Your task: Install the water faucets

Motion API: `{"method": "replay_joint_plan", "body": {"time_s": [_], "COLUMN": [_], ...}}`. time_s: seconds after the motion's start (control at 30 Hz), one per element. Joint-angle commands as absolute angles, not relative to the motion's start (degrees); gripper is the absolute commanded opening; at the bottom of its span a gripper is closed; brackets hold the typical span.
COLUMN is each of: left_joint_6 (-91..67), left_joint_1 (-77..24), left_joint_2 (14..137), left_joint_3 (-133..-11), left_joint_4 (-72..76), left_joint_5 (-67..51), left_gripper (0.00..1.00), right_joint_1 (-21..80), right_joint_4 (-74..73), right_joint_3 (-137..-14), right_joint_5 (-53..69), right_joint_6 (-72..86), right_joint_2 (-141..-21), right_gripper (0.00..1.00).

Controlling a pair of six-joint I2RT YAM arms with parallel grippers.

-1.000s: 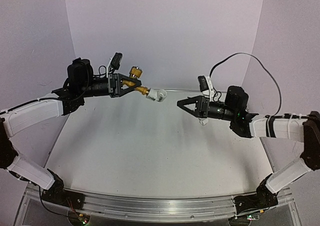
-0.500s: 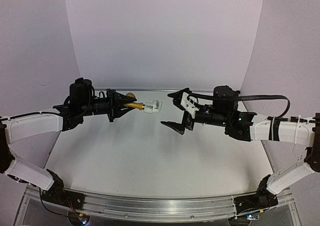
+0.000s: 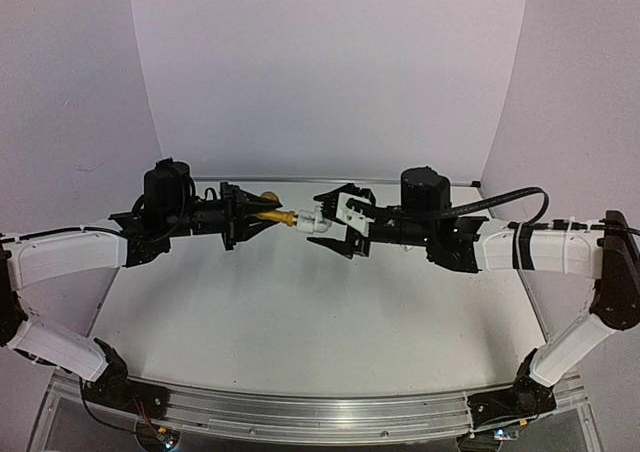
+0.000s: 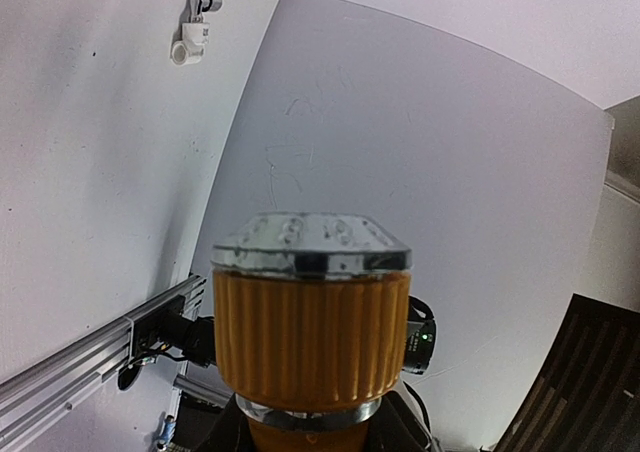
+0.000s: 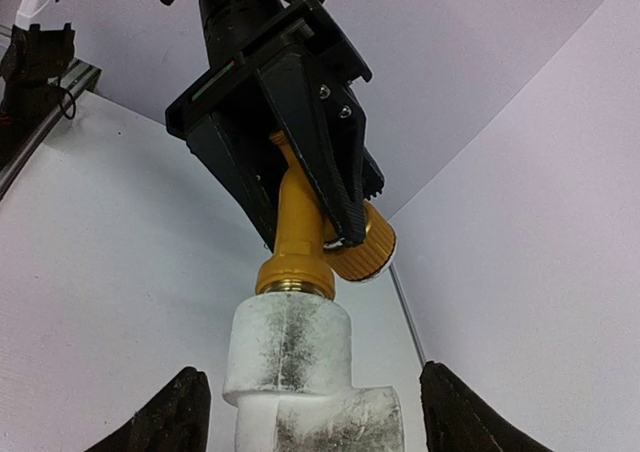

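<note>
The brass faucet (image 3: 272, 213) hangs above the desk (image 3: 300, 312), clenched in the left tool (image 3: 252, 216). Its long axis lies nearly level, and its outlet end points toward the right arm and is seated in a white elbow fitting (image 3: 312, 222), while its ribbed knob (image 4: 312, 342) branches off at an angle. The right tool (image 3: 328, 224) is released, its fingers (image 5: 165, 422) spread on either side of the fitting without touching it; half a second ago it stood apart to the fitting's right, and it has since come in around it while the faucet has sunk slightly
</note>
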State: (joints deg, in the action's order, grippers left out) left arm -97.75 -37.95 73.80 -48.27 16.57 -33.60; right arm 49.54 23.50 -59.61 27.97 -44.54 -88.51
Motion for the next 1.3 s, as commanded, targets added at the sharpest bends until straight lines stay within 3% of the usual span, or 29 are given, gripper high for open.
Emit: {"method": "replay_joint_plan", "body": {"time_s": [0.0, 0.37, 0.6, 0.7, 0.83, 1.03, 1.27], "left_joint_6": [-98.34, -90.83, -72.90, -58.79, -26.19, 17.93, 35.77], "left_joint_1": [-38.26, -38.41, -38.55, -39.15, -42.85, -44.74, -37.64], "left_joint_2": [72.39, 72.39, 73.14, 73.14, 72.04, 72.00, 77.91], "left_joint_3": [-49.88, -52.70, -55.49, -56.65, -56.89, -53.54, -61.84], "left_joint_4": [20.83, 20.80, 20.65, 20.67, 20.66, 20.65, 20.67], "left_joint_5": [-32.93, -34.88, -33.92, -33.57, -37.96, -66.89, -94.69], "left_gripper": [0.00, 0.00, 0.00, 0.00, 0.00, 0.00, 0.00], "right_joint_1": [49.87, 49.84, 49.86, 49.78, 48.96, 46.29, 42.38], "right_joint_4": [25.59, 26.10, 25.72, 25.06, 25.04, 29.12, 40.26], "right_joint_3": [-62.14, -62.67, -63.19, -63.12, -63.21, -64.22, -69.89], "right_joint_5": [28.98, 29.60, 28.71, 29.52, 34.11, 47.65, 62.87], "right_joint_6": [-44.48, -39.26, -26.50, -19.35, -7.00, 18.11, 58.64], "right_joint_2": [-89.14, -90.16, -89.95, -89.57, -89.06, -89.31, -95.11], "right_gripper": [0.67, 0.25, 0.02, 0.00, 0.00, 0.00, 0.00]}}
